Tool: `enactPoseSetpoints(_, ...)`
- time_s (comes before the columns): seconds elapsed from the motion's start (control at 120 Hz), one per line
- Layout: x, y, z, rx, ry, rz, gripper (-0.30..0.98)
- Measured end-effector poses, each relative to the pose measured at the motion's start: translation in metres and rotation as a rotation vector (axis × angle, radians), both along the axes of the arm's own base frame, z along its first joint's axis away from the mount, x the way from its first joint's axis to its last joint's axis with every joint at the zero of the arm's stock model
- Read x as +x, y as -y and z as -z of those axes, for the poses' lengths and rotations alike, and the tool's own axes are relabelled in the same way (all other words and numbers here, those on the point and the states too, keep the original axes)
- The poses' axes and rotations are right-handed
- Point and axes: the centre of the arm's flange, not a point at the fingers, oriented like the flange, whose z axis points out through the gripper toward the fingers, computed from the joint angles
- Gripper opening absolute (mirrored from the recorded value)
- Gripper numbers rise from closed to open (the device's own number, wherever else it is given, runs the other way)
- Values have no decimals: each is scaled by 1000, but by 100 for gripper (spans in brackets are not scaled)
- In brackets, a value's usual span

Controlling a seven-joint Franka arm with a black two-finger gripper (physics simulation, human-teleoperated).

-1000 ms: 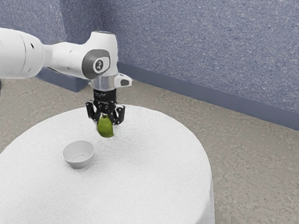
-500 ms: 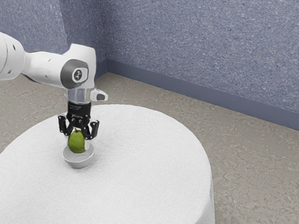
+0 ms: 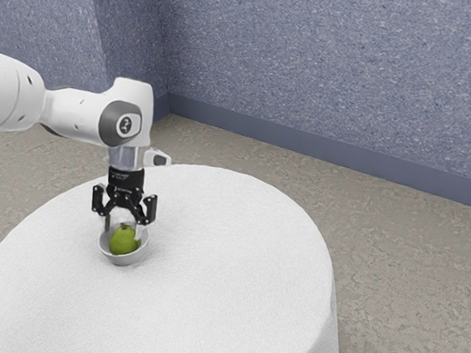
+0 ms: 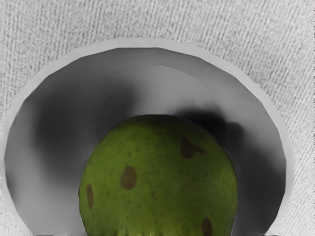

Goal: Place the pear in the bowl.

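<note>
Pear [image 3: 125, 243] rests inside the bowl [image 3: 125, 260], green, with brown spots that the wrist view shows on its skin. Directly above is the hand [image 3: 123, 232], pointing down, its two fingers spread wide at either side of the fruit and gripping nothing. Pale lettering [image 3: 121, 176] runs across the black body of the hand, too small to read. Higher up, the white arm [image 3: 81, 114], which comes in from the exterior view's left, carries a dark grey oval with a round black-and-white logo [image 3: 124, 125] in it; I can't make out a brand from it.

The bowl is plain pale grey and stands upright on the round bench [image 3: 239, 227], towards the exterior view's left. A white cloth [image 3: 319, 351] covers the top and drops over the edge in soft folds; up close its weave is fine and ribbed. Behind, the walls [image 3: 330, 60] are speckled blue-grey and meet in a corner, with smooth blue skirting [image 3: 322, 144] along the foot. The floor [image 3: 410, 268] is mottled grey-brown.
</note>
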Motion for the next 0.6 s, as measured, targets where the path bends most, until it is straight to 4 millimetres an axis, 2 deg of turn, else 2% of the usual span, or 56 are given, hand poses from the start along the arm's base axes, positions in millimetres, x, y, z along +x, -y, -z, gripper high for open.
enactPoseSetpoints(0.1,1,-2,-6,1,9,-2,59)
enactPoseSetpoints(0.175,4,0,-36,11,56,17,62)
enactPoseSetpoints(0.25,2,7,-77,22,110,44,64)
enactPoseSetpoints(0.292,0,17,-102,23,144,66,65)
enactPoseSetpoints(0.4,-11,59,-165,25,236,145,66)
enactPoseSetpoints(0.492,-28,91,-236,41,350,203,67)
enactPoseSetpoints(0.55,-32,111,-284,35,422,242,67)
enactPoseSetpoints(0.6,-37,128,-306,26,445,277,68)
